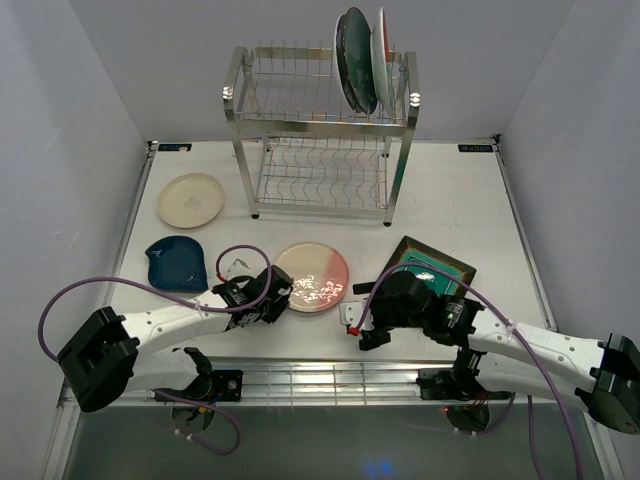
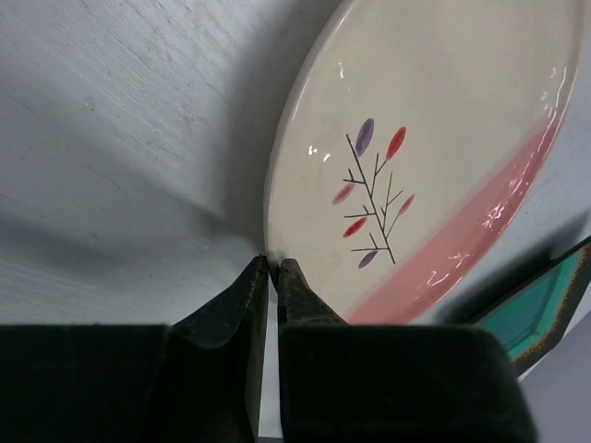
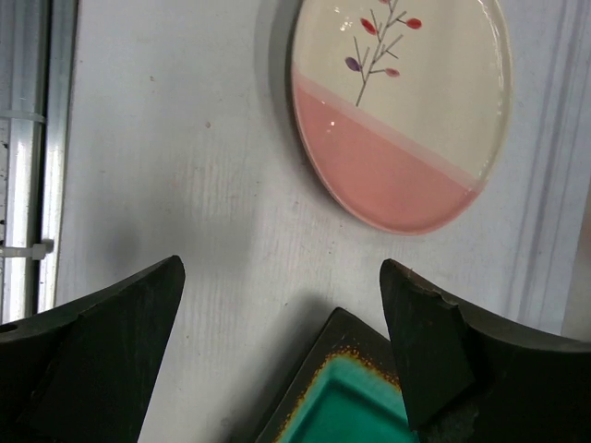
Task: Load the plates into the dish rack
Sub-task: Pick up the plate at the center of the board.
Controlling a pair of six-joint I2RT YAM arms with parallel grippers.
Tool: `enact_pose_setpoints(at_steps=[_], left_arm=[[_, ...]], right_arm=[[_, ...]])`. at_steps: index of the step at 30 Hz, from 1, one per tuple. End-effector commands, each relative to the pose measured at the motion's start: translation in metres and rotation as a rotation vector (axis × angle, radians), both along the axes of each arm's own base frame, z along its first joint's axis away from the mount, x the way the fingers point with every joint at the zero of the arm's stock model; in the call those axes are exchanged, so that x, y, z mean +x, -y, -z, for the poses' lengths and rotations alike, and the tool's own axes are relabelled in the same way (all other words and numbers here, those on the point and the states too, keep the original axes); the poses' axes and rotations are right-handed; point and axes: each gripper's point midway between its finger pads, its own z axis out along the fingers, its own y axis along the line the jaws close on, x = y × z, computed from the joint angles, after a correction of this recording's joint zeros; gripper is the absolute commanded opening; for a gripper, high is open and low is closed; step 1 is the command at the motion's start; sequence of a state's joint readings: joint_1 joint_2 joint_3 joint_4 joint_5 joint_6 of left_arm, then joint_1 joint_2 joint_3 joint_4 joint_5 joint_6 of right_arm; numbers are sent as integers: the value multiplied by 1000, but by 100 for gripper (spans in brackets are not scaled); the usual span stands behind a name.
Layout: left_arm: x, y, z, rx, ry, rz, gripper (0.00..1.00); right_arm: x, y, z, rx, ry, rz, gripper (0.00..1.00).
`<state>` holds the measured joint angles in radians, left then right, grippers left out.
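Lift slowly with left fingers (image 2: 242, 300) pinched nearly shut on the rim of the pink-and-cream plate (image 2: 434, 138). Hold right fingers (image 3: 120, 332) wide open, empty, aside.

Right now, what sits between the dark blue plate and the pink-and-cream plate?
Top view: the left gripper, pinching the rim of the pink-and-cream plate, and a purple cable loop.

Colours on the white counter (image 1: 450, 200)
Centre frame, the pink-and-cream plate (image 1: 312, 277) bears a dark twig with purple and red leaves; left, a cream plate (image 1: 191, 200) and dark blue plate (image 1: 177, 263); right, a teal-green square plate (image 1: 440, 268) edged brown.
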<state>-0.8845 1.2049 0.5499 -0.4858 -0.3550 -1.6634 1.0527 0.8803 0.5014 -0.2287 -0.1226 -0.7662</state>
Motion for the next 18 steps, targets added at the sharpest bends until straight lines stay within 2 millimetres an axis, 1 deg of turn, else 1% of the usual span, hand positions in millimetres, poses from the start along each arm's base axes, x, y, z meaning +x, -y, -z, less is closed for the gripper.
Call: enact_pose_setpoints(at_steps=[1, 3, 4, 6, 7, 8, 9, 10, 12, 16, 18], left_arm=[[3, 23, -28, -98, 59, 55, 0], [2, 30, -34, -113, 70, 74, 0], [1, 32, -35, -116, 73, 79, 0], [-1, 38, -39, -126, 75, 93, 0], [-2, 41, -40, -132, 78, 100, 0], [-2, 43, -42, -137, 81, 103, 0], [-3, 47, -46, -144, 87, 113, 0], [-3, 49, -47, -148, 89, 116, 0], [-4, 55, -52, -161, 96, 119, 0], [-6, 62, -55, -184, 94, 120, 0], [-7, 68, -57, -203, 98, 125, 0]], right_arm=[[-8, -25, -25, 69, 20, -103, 92], [-10, -29, -27, 65, 26, -109, 93], [-13, -32, -25, 56, 29, -121, 94], [-13, -37, -25, 58, 62, -121, 95], [-13, -36, -19, 48, 69, -120, 95], [-10, -38, -21, 58, 96, -106, 95], [-12, -39, -21, 61, 111, -117, 95], [-11, -38, -16, 51, 123, -111, 96], [-12, -42, -17, 65, 137, -115, 96], [-9, -46, -8, 54, 136, -91, 98], [-5, -49, -6, 58, 153, -63, 98]])
